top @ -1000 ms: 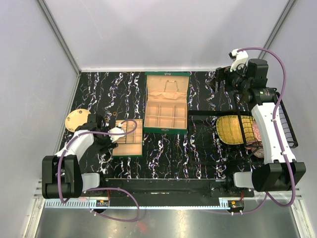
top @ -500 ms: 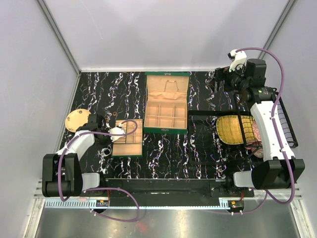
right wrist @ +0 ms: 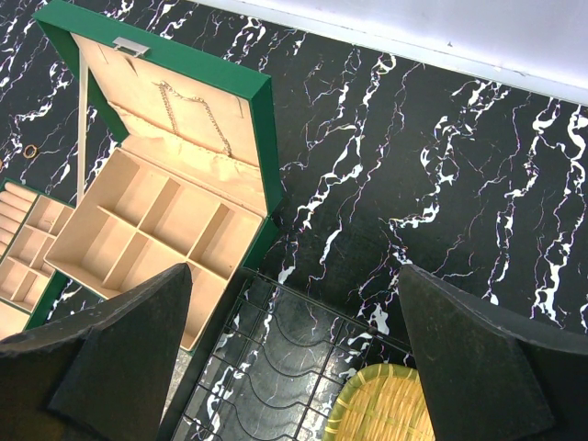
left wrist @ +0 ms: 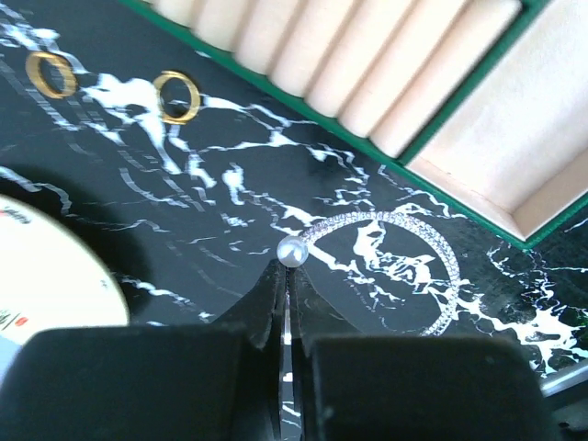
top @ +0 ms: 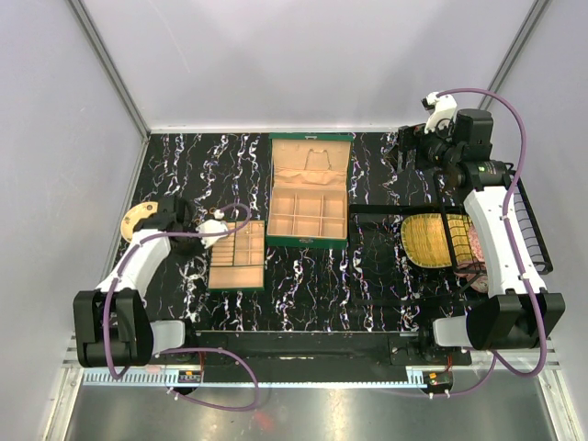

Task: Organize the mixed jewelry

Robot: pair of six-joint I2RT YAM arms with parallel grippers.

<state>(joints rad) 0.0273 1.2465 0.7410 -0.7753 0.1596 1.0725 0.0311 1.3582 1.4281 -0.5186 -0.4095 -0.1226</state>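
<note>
Black fingers of the left gripper [left wrist: 285,276] are pressed together, with a small pearl bead [left wrist: 292,250] caught at their very tips; whatever joins the bead to the grip is hidden between them. Just beyond the bead a sparkling whitish bracelet loop [left wrist: 390,217] lies flat on the black marbled table [left wrist: 211,211], its lower arc faint against the white veins. Two gold rings [left wrist: 50,73] [left wrist: 176,97] lie farther out, near each other. A pale round disc [left wrist: 46,266], cut off at the frame's edge, carries tiny red marks too small to read. The tan tray [left wrist: 367,73] with its ring rolls sits just beside the bracelet.

The right gripper [right wrist: 294,268] hangs with fingers wide apart and nothing between them, over the bare table to the right of the open green box [right wrist: 156,211], where a thin chain [right wrist: 197,115] lies in the lid. The yellow woven mat [right wrist: 395,409] is cropped at the bottom.

Compared with a second ago, the left wrist has swung back and left toward the disc; the right arm is unchanged.
</note>
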